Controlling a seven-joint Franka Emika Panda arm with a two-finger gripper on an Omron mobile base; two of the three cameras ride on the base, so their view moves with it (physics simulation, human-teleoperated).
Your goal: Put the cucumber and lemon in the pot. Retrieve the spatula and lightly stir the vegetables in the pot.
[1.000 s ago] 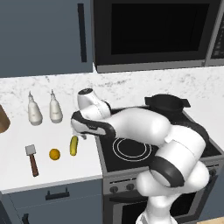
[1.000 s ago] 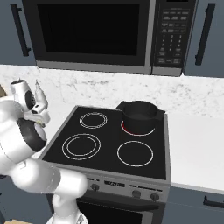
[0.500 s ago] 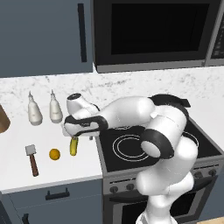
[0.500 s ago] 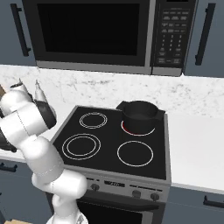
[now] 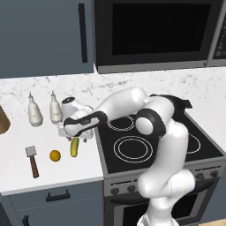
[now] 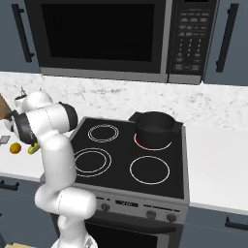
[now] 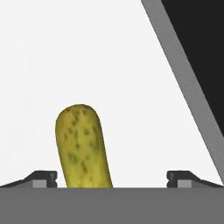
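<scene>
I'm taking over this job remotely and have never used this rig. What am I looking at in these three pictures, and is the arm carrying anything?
The white machine is a robot arm on a base in front of a stove. Two pictures come from cameras on that base, left and right of the arm. The third looks out along the arm's tool, whose two dark tips stand wide apart, open, holding nothing. The tool hangs over the cucumber, which lies on the white counter between the tips. Beside it lie the lemon and the spatula; two white bottles stand behind. The black pot sits on the back right burner.
</scene>
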